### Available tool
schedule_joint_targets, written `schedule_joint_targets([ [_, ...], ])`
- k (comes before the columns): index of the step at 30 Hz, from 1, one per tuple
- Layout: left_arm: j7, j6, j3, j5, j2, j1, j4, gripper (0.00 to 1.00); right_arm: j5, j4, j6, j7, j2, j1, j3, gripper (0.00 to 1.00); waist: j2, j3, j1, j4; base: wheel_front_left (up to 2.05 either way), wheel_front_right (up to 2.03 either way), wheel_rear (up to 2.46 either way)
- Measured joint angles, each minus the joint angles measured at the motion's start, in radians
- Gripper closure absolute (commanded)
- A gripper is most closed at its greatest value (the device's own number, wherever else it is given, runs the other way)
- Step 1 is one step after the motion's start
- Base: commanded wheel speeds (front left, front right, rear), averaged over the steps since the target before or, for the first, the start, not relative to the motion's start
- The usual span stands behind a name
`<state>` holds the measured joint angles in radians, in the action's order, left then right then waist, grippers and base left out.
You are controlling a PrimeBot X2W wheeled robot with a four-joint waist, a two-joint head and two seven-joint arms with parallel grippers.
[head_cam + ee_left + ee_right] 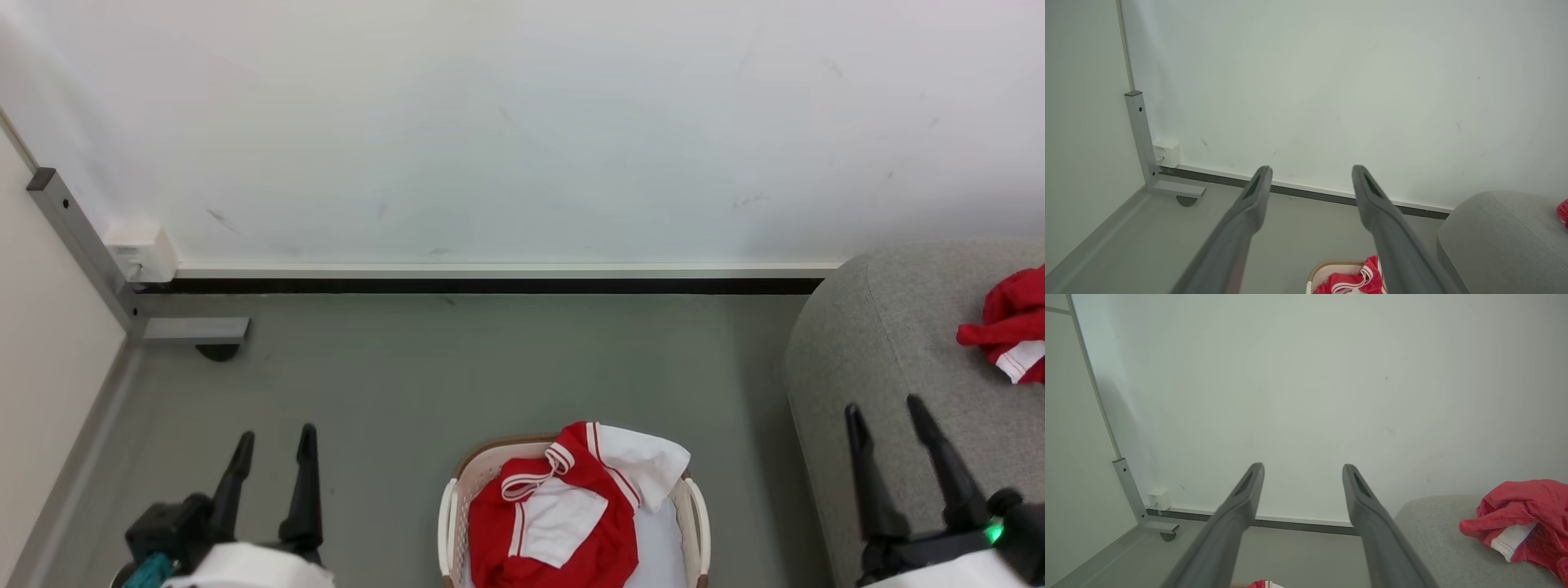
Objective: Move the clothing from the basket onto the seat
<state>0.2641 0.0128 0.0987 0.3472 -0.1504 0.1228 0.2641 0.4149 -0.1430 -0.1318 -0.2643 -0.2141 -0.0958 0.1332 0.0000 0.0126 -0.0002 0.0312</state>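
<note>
Left gripper (pixel 276 433) and right gripper (pixel 882 404) wide, empty; basket (pixel 447 506) and clothing (pixel 1008 322) on seat (pixel 882 327) edge-cropped.

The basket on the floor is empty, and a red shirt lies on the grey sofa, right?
Not empty: the head view shows red-and-white clothing in the basket. A red garment does lie on the grey sofa.

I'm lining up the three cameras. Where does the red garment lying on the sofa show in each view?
Head view: the red garment lies at the right edge, on the sofa.
Left wrist view: the red garment is a sliver at the far right edge.
Right wrist view: the red garment is at lower right.
Shared landmark: the white box at the wall's foot, on the left in every view.
</note>
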Motion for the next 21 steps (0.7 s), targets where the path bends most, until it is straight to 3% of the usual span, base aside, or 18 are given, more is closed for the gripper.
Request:
schedule_joint_targets([
  [6,0.0,0.034,-0.06,-0.065,0.039,-0.063,-0.018,0.0,-0.082,0.029,0.0,0.0,0.103,0.073,-0.036,0.0,0.0,-0.002,0.0,0.004,0.0,0.0,0.0],
  [12,0.0,0.051,-0.081,-0.137,0.059,-0.062,-0.021,0.0,-0.118,0.028,0.0,0.0,0.118,0.075,-0.036,0.0,0.0,-0.008,0.0002,0.002,0.0,0.0,0.0],
  [21,0.0,0.078,-0.115,-0.16,0.082,-0.05,-0.017,0.0,-0.13,0.011,0.0,0.0,0.122,0.059,-0.053,0.0,0.0,-0.011,0.0002,-0.002,0.0,0.0,0.0],
])
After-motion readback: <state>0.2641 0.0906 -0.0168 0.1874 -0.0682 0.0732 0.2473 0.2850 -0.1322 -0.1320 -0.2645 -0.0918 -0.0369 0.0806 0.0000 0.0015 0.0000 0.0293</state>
